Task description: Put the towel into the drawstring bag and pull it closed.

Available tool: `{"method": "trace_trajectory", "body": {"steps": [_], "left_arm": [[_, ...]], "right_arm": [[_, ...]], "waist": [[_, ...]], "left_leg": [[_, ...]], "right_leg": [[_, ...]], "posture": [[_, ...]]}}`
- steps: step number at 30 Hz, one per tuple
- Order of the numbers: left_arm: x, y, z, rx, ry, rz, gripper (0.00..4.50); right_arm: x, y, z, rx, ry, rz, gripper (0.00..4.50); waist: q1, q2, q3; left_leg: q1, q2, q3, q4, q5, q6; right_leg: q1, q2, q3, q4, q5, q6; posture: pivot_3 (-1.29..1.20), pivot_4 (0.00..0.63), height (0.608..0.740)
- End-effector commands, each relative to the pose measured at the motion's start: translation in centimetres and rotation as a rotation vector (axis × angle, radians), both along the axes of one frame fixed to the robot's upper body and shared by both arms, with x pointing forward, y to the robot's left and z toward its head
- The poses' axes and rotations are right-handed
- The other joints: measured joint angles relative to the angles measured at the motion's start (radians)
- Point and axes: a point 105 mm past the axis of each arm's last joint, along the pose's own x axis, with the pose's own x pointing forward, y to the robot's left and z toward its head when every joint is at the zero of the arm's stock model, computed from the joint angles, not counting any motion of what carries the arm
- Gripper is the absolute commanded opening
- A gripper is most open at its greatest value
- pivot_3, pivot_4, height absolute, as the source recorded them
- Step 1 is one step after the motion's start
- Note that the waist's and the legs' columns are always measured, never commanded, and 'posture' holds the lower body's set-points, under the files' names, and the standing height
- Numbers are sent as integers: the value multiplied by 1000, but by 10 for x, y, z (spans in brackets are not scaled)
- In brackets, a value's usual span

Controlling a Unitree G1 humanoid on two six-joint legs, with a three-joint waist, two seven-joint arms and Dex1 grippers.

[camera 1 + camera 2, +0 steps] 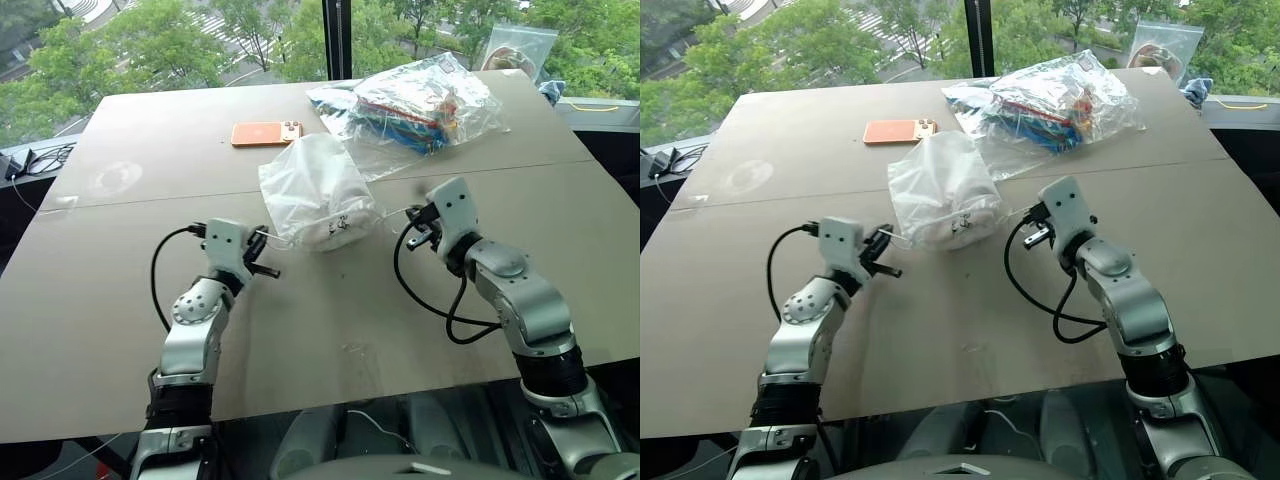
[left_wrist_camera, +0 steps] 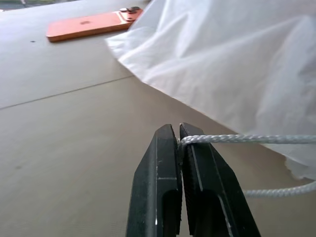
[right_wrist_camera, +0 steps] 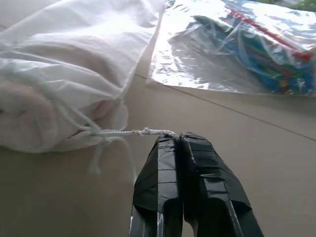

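left pincer (image 2: 178, 140) nips cord (image 2: 247, 139); right pincer (image 3: 178, 139) likewise | drawstring bag (image 1: 315, 185) between | phone (image 1: 266, 133), plastic bag (image 1: 420, 100) behind

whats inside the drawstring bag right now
The towel sits inside the drawstring bag, showing as a pale bundle through the thin fabric near the gathered mouth. Its black mark shows faintly; whether anything else lies beneath it cannot be seen.

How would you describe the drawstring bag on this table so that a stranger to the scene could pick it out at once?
Start from the brown table by the window; near its middle, between the left gripper and right gripper, lies the drawstring bag. It is thin, milky white, with the towel inside. Unlike the clear plastic bag of colourful things behind it, it has white cords, one pinched by each gripper.
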Motion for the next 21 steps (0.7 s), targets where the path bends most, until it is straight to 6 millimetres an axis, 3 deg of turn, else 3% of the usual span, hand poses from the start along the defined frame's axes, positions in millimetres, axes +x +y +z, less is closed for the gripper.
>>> {"method": "trace_trajectory", "body": {"steps": [1, 8, 14, 18, 21], "left_arm": [[7, 11, 76, 33, -228, 85, 84], [34, -5, 187, 94, -429, -25, 84], [49, 8, 250, 76, -525, 18, 84], [56, 13, 272, 64, -559, 31, 84], [57, -7, 269, 169, -579, -81, 84]], "right_arm": [[5, -15, 56, 16, -215, -91, 0], [9, -22, 158, -90, -529, -85, 0], [1, -27, 214, -163, -660, -43, 0], [-8, -33, 245, -185, -742, -47, 0], [-15, -42, 260, -204, -832, -94, 0]], "waist": [[3, 0, 0], [-2, -1, 1], [-21, -1, 1], [-32, -1, 1], [-32, -1, 1]], "left_leg": [[0, 0, 0, 0, 0, 0], [-2, -2, -1, 1, 0, 0], [-2, -2, -1, -2, 0, 0], [-7, -3, -1, 0, 0, 0], [-17, -3, -1, 4, 0, 0]], "right_leg": [[0, 0, 0, 0, 0, 0], [0, 1, -2, 0, 0, 0], [-1, 0, -3, -2, 0, 0], [-6, -1, -2, -1, 0, 0], [-17, -3, -3, 5, 0, 0]], "posture": [[0, 150, 740], [0, 150, 740], [0, 150, 740], [0, 150, 740], [0, 150, 740]]}}
